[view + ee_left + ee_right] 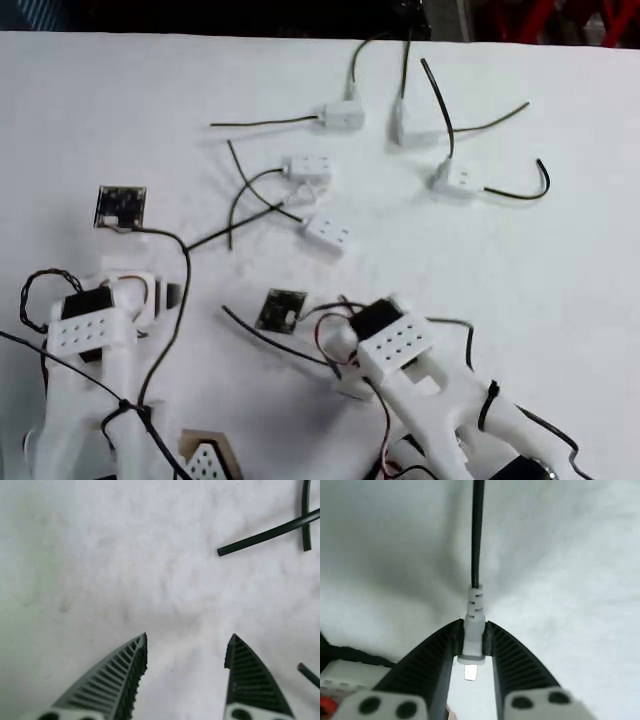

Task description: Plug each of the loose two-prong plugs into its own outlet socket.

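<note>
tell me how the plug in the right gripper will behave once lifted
The plug looks small, probably light, so the right gripper should hold it easily. Its thin black cord runs straight out, so it may be slightly springy, trailing and tugging the plug sideways.

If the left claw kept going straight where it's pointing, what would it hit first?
Probably just the bare white table: the left gripper has a line that looks free, and the black cable end lies off to one side, though depth is unclear.

White table point(560, 300), wrinkled matte surface, evenly lit. Dark strip behind its far edge, red frame bars point(525, 20) at the far corner.
</note>
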